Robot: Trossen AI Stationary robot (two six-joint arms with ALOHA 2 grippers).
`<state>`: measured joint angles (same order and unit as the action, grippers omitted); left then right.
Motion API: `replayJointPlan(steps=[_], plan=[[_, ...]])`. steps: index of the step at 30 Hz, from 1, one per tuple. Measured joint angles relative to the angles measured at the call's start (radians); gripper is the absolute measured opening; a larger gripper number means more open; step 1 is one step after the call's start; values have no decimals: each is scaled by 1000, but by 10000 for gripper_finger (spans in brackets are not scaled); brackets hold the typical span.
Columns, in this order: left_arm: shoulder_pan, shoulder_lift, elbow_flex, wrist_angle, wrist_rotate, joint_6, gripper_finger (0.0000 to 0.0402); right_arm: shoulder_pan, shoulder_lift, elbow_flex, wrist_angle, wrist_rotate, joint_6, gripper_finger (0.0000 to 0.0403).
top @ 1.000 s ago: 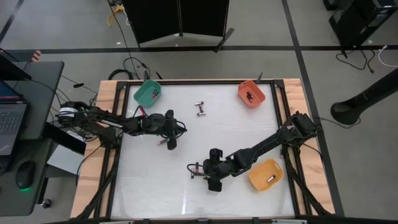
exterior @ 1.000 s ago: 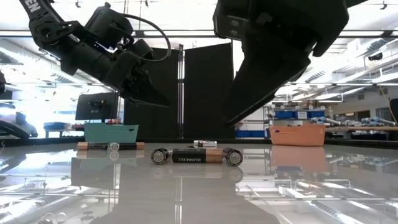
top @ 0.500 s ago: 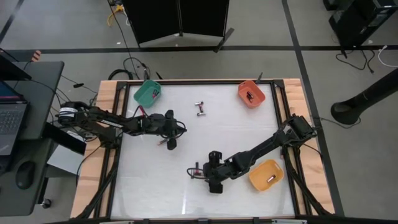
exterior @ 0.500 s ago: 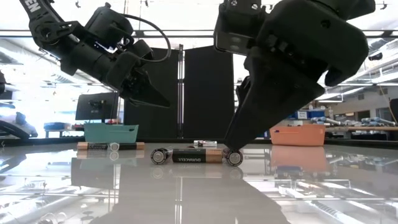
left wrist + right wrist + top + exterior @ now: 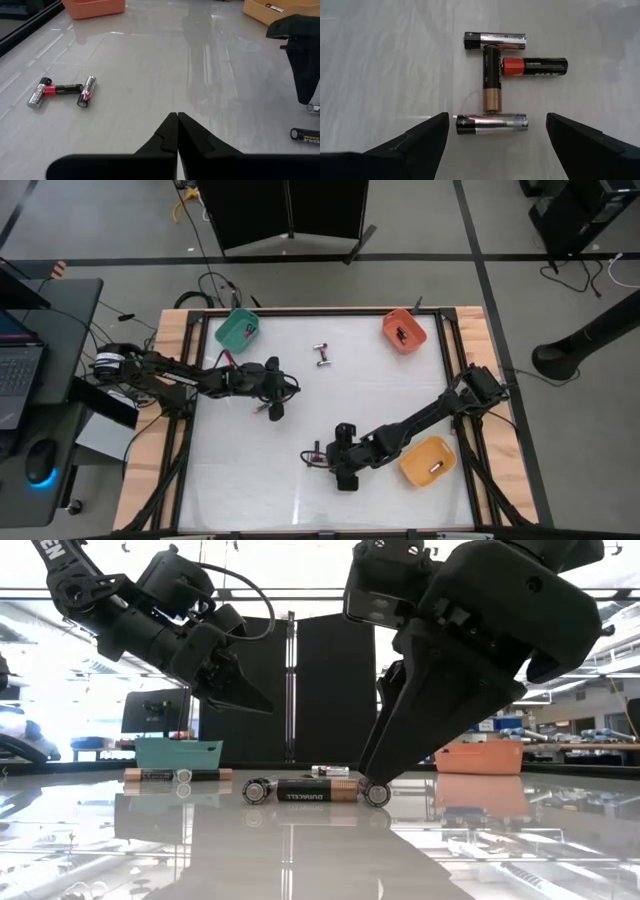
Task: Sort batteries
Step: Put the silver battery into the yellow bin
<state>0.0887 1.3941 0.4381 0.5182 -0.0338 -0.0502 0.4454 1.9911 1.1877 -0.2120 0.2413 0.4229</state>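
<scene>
My right fingers (image 5: 492,137) stand wide apart, low over a cluster of four batteries (image 5: 495,75) on the counter (image 5: 380,390), just beside the yellow bin (image 5: 428,461). The nearest silver cell (image 5: 491,123) lies crosswise between my fingers, so I judge it the one lined up for the pinch. Its copper-tipped neighbour (image 5: 491,78) touches its side and may get nudged when I close. My left fingers (image 5: 177,131) are pressed together with nothing between them, hovering clear of the counter farther from the yellow bin, toward the teal bin (image 5: 237,330). Another small group of batteries (image 5: 322,355) waits well away from the yellow bin, between the teal and orange bins (image 5: 404,330). One cell (image 5: 434,469) already sits in the yellow bin.
</scene>
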Motion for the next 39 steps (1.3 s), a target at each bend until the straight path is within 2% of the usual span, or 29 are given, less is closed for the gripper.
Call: replayJointPlan(steps=[11, 23, 29, 33, 39], plan=[[0, 0, 0, -9, 0, 0, 10, 0, 34, 0, 16, -31, 0, 334], [0, 0, 0, -14, 0, 0, 10, 0, 34, 2, -1, -35, 26, 239], [0, 0, 0, -13, 0, 0, 10, -2, 16, 4, -34, -49, 68, 237], [0, 0, 0, -5, 0, 0, 10, -1, -16, 24, -141, -65, 103, 239], [0, 0, 0, 34, 0, -4, 10, 0, -107, 96, -450, -71, 216, 236]])
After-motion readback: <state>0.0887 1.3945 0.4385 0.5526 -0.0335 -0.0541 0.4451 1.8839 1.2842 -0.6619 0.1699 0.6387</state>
